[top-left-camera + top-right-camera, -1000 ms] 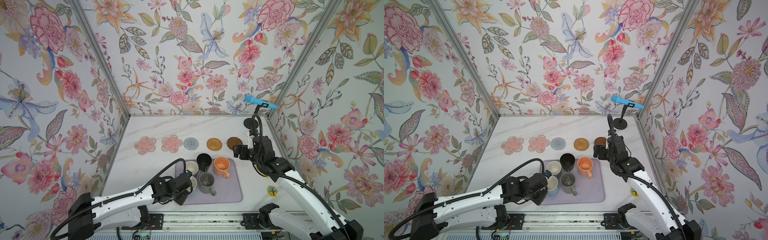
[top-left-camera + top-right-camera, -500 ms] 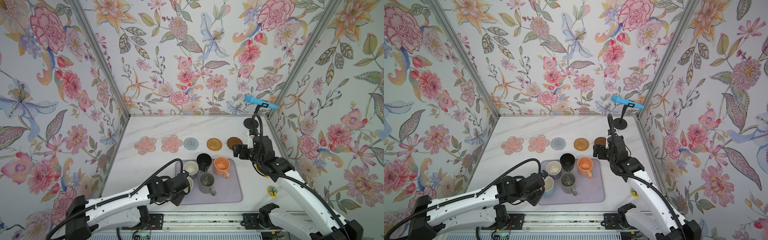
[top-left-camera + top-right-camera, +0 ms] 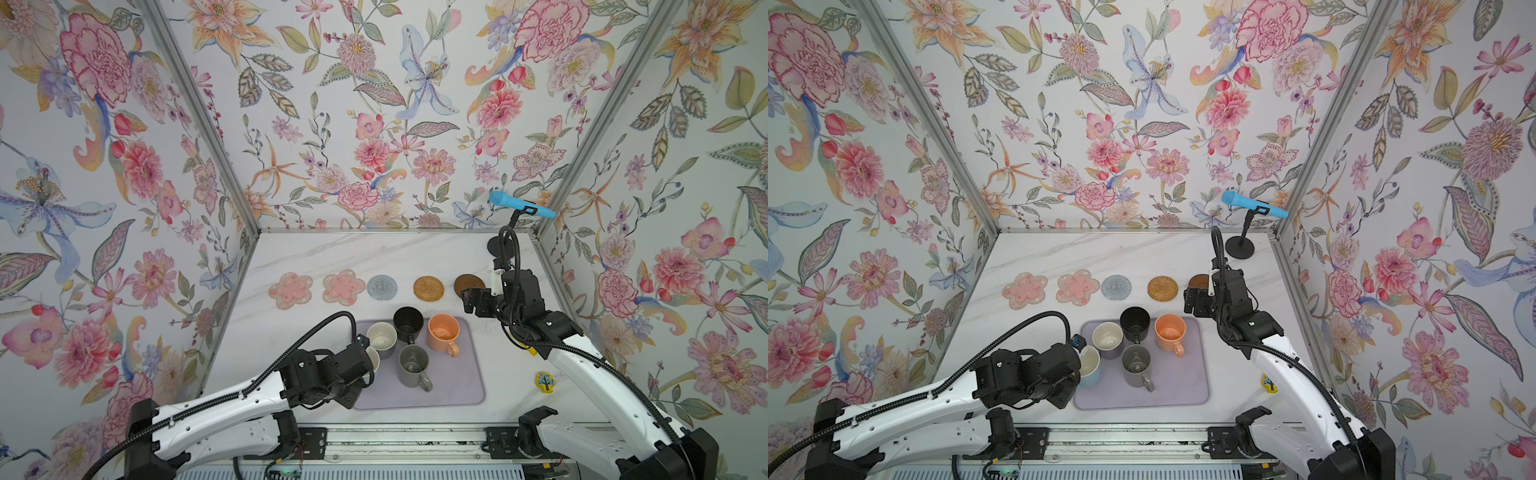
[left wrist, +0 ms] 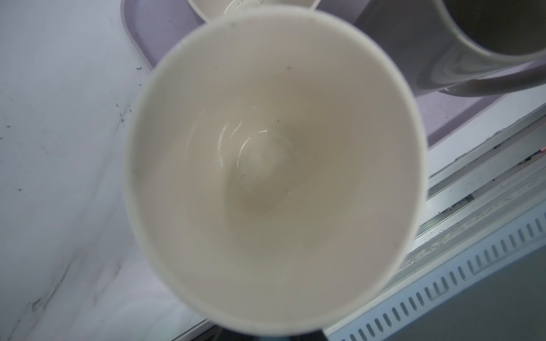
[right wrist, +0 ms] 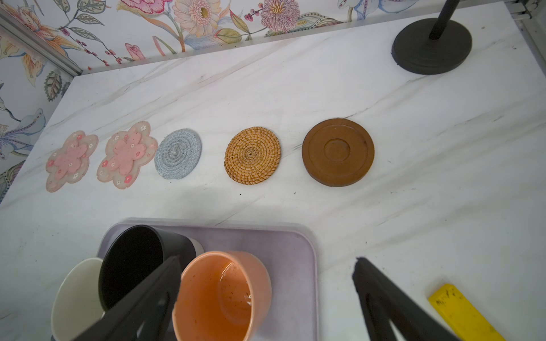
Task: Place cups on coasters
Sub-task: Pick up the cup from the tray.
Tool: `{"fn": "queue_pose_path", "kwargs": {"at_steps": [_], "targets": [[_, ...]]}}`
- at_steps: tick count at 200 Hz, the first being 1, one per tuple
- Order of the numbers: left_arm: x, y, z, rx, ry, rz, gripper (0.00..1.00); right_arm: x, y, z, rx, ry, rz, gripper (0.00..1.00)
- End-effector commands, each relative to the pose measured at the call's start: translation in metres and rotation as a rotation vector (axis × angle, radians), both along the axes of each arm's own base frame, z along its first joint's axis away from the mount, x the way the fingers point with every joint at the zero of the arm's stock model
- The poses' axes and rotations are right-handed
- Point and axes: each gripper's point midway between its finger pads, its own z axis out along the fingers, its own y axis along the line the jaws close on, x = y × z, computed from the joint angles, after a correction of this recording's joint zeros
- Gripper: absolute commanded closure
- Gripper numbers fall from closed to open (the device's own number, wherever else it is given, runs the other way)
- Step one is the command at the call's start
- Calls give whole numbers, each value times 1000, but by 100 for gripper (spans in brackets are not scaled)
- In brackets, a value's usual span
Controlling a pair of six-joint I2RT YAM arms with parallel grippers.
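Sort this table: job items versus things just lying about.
Job: light blue ceramic mug, purple-grey mug, black mug, grey mug, peach-orange mug; two pink flower-shaped coasters, grey ringed disc, woven tan disc, brown wooden disc.
Lying about: lilac rectangular mat, blue microphone on black stand, small yellow tag.

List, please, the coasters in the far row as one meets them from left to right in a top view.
first pink flower coaster → second pink flower coaster → grey ringed coaster → woven tan coaster → dark brown wooden coaster
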Motion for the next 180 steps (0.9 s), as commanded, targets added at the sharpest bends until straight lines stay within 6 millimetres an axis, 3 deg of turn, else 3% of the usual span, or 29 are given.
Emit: {"fn": "queue_pose_path", "kwargs": {"at_steps": [1,47,180], "targets": [[8,7,21,-15,-68,65,100,8,5,9,16,-29,16,7],[15,11,33,-81,-98,157,100,17,11,8,29,-26,38,7],[48,28,33,-82,-148,335,100,38,18,23,65,-48,70,7]]}}
